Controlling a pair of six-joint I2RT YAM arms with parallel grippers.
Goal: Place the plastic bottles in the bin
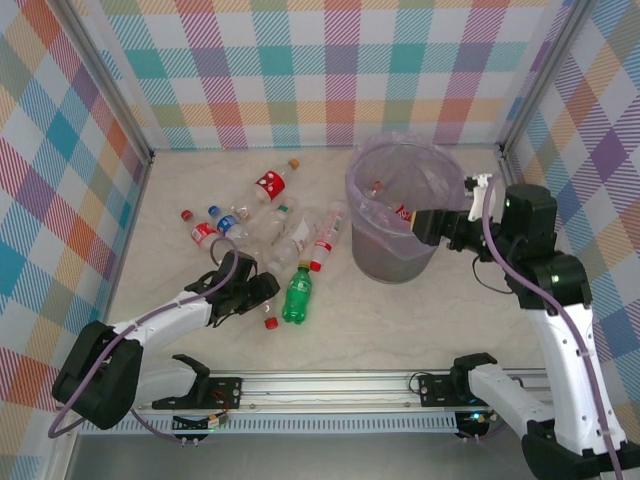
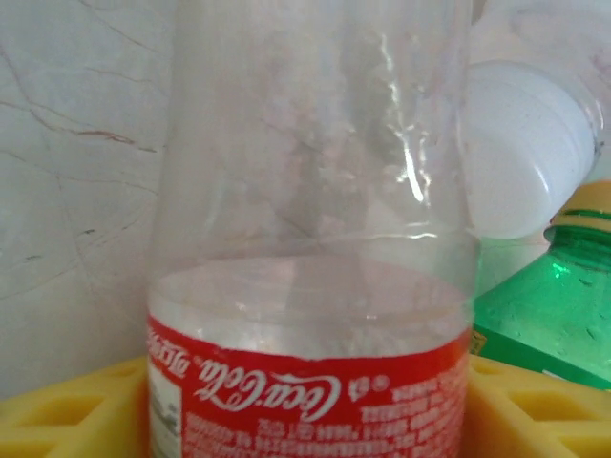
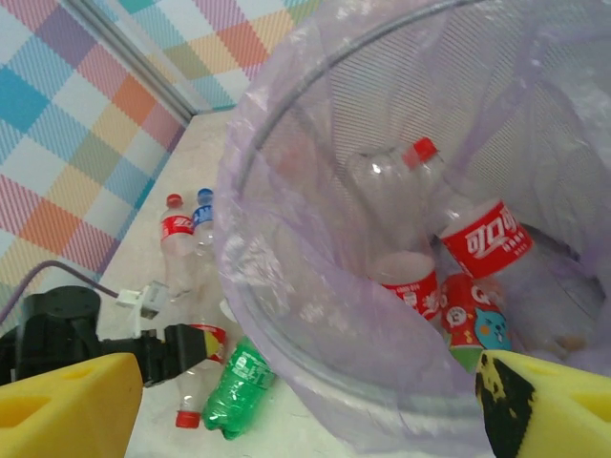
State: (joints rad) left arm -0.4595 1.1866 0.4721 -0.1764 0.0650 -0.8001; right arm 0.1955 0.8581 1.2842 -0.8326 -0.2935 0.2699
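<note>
Lying left of the bin (image 1: 395, 215), a clear bottle (image 2: 310, 239), judged light, slick and crushable, is being closed on at its label by the left gripper (image 2: 305, 410); the right gripper (image 3: 305, 410), over the bin, is spread wide, empty.

Pale marbled counter (image 1: 400, 330), pastel plaid wall panels (image 1: 330, 70) on three sides, aluminium rail (image 1: 330, 395) along near edge, veins visible close up.

We see the bin (image 1: 395, 225) standing right of the loose bottles (image 1: 297, 293) on the counter (image 1: 400, 330). Other bottles (image 3: 477, 243) lie inside it.
</note>
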